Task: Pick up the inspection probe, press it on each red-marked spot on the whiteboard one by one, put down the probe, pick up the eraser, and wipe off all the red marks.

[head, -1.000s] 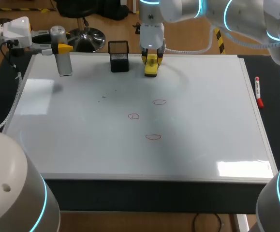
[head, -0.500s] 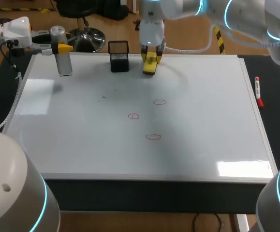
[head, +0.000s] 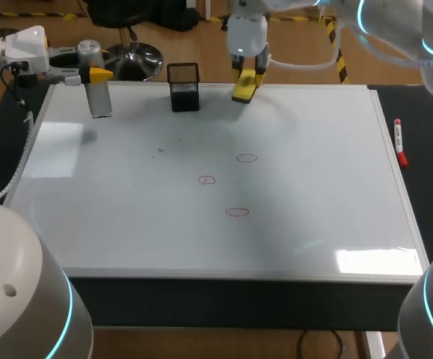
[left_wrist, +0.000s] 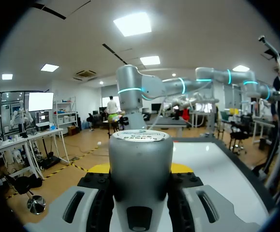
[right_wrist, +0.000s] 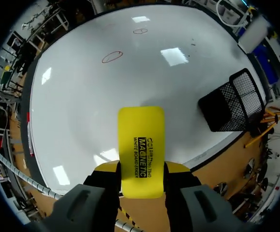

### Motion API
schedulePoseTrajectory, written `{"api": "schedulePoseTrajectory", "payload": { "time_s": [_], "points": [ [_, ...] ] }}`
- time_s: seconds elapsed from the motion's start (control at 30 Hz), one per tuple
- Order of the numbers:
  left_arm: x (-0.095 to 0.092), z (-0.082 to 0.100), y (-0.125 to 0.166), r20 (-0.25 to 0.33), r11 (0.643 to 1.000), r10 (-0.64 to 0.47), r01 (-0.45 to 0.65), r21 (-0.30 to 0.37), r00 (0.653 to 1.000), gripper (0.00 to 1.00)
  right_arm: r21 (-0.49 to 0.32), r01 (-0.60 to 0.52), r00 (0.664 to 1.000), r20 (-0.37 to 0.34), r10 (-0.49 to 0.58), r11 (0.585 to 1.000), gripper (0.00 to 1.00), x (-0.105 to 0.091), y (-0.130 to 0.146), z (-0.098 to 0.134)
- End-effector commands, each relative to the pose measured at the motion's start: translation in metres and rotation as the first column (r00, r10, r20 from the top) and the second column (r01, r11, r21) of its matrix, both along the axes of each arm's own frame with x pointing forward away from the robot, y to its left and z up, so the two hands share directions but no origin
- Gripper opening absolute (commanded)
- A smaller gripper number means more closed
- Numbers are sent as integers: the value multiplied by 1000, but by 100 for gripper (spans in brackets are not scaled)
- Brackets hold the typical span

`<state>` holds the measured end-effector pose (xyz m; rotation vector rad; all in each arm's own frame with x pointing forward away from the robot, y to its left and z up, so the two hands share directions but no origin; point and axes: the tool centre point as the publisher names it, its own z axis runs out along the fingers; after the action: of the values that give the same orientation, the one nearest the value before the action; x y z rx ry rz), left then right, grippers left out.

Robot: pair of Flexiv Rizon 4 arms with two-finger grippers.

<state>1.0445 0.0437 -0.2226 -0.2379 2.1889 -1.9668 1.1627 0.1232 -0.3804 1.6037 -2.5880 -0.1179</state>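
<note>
The silver inspection probe (head: 99, 101) hangs upright over the whiteboard's (head: 126, 217) far left corner, with my left gripper (head: 95, 75) shut on it. In the left wrist view the probe (left_wrist: 140, 154) fills the gap between the fingers of that gripper (left_wrist: 140, 169). My right gripper (head: 247, 75) is shut on the yellow eraser (head: 244, 90), tilted in the air above the board's far edge. The right wrist view shows the eraser (right_wrist: 140, 145) clamped in the gripper (right_wrist: 141, 169). Three red circles (head: 247, 158), (head: 206, 179), (head: 236, 212) sit mid-board; two red circles (right_wrist: 111, 56), (right_wrist: 140, 31) show ahead of the eraser.
A black mesh holder (head: 184, 87) stands at the board's far edge between the two grippers, and shows beside the eraser as the mesh holder (right_wrist: 231, 101). A red marker pen (head: 399, 142) lies on the black strip right of the board.
My right gripper has lifted the eraser off the board and carried it up and slightly right. The left arm and probe have stayed where they were.
</note>
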Motion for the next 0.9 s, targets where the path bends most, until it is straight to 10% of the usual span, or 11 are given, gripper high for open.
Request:
{"api": "schedulePoseTrajectory", "payload": {
  "time_s": [0.03,0.9],
  "points": [
    [0,1,0,1,1000,2,-2,0,1000,0,12,62,996,64,-63,998,0,-20,-37,33],
    [0,1,0,1,1000,2,-2,0,1000,0,28,424,899,105,-424,905,0,-112,-139,80]
  ]
}}
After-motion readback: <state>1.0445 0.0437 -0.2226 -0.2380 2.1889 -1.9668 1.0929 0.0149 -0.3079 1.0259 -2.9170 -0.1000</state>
